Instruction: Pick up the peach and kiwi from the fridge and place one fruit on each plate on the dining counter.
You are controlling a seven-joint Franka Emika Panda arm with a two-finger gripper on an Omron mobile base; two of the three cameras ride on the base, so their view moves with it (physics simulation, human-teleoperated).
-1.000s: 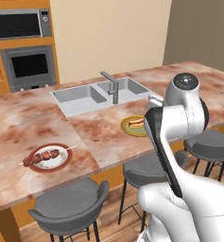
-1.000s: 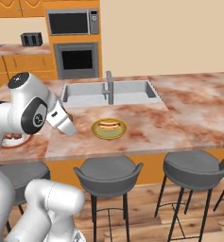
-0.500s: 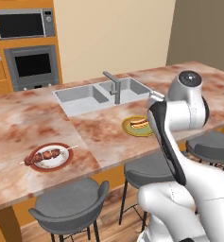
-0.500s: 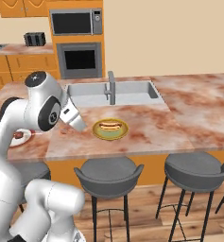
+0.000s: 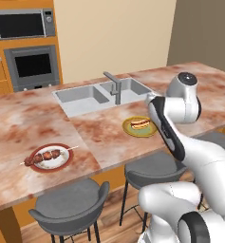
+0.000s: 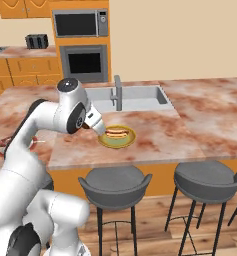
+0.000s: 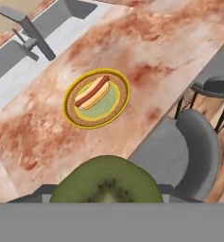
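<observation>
Hand view, left to right: the yellowish plate [image 7: 96, 99], already carrying a hot dog [image 7: 91, 91], lies at about eleven o'clock from the kiwi [image 7: 107, 181], which the gripper [image 7: 107, 194] clamps at the bottom edge. Dining counter [image 7: 170, 47] stone surrounds the plate; the hot dog's long axis runs eight-to-two.

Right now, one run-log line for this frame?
phase: carry to plate | hand: shut on kiwi | target: yellow plate, holds a hot dog | dining counter | red-rimmed plate: skewer
</observation>
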